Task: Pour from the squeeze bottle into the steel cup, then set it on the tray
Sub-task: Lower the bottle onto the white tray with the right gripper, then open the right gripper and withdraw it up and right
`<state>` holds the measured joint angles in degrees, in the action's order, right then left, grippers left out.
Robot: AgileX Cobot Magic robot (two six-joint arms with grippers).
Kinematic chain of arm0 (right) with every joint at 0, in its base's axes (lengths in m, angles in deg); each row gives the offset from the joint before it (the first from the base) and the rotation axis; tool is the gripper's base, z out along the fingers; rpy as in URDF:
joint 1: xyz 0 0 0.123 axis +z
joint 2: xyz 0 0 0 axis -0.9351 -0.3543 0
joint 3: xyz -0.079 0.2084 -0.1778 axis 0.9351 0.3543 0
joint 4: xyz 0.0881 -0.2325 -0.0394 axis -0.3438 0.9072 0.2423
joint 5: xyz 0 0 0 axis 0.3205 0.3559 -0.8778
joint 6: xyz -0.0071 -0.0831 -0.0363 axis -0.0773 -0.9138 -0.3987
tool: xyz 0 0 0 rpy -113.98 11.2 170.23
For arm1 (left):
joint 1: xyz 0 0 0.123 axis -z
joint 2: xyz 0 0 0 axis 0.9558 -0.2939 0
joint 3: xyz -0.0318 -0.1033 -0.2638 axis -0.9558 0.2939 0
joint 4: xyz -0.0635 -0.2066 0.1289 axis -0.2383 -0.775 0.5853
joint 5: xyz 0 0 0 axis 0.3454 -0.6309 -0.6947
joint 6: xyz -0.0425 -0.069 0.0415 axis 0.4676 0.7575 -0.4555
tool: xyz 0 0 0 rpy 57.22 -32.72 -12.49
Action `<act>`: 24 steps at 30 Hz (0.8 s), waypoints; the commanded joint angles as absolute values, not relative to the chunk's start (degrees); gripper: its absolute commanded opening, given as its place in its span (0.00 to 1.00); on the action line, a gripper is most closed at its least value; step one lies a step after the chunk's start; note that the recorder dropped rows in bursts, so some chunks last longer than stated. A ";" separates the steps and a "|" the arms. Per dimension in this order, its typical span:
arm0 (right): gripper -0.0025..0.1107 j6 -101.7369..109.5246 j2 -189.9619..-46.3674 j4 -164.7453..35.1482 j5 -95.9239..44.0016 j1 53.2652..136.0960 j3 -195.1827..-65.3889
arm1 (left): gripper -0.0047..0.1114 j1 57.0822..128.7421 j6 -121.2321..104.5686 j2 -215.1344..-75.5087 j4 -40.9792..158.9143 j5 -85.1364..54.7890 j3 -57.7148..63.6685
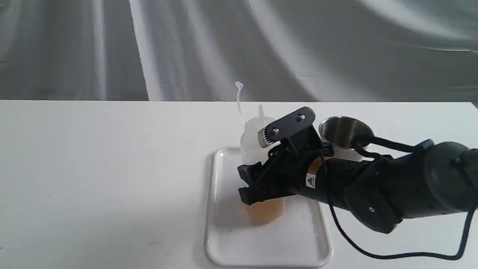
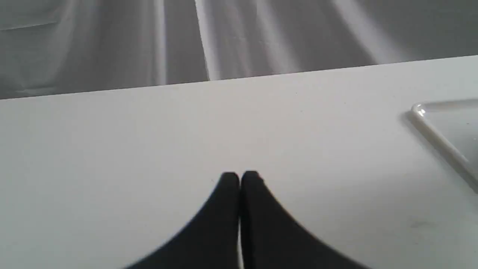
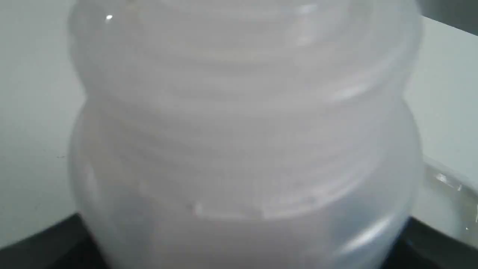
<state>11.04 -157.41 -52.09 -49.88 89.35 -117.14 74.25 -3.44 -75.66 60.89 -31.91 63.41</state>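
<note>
- Found the squeeze bottle (image 1: pixel 251 147) upright on the tray (image 1: pixel 269 246), over its far half. Took the base to be resting on the tray floor, though the tool hid part of the body.
- Noted amber liquid (image 1: pixel 265 211) in the lowest part only, the nozzle (image 1: pixel 261 110) pointing up and the cap strap (image 1: pixel 238 98) rising free beside it.
- Found the right tool (image 1: pixel 247 184) clasped round the bottle's middle, one jaw on each side. In the right wrist view, saw the ribbed shoulder fill the frame between the dark jaw tips. Read this as grasping the squeeze bottle, not released.
- Saw the steel cup (image 1: pixel 343 130) upright on the bench (image 1: pixel 93 168), just beyond the tray's far right corner and partly behind the right arm. Could not see into it, so could not tell whether it held any liquid.
- Found the left tool (image 2: pixel 239 179) clenched on nothing, held well above bare bench and well apart from the bottle, with only a corner of the tray at the edge of its view.
- Judged the task near its end: bottle upright, away from the cup and placed on the tray, which fits pouring done and the set-down reached.
- Judged as left: opening the right tool and drawing it clear without tipping the bottle, a tall light thing with little liquid in it.
</note>
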 commanded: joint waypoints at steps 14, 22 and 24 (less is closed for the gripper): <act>0.42 10.62 -157.87 -52.39 -49.26 89.95 -117.20 | 0.04 74.17 -3.21 -75.51 60.85 -31.48 63.67; 0.86 10.62 -157.87 -52.39 -49.26 89.95 -117.20 | 0.04 74.17 -3.40 -75.51 60.85 -31.48 63.67; 0.90 10.62 -157.87 -52.39 -49.26 89.95 -117.20 | 0.04 74.17 -3.40 -75.51 60.85 -31.48 63.67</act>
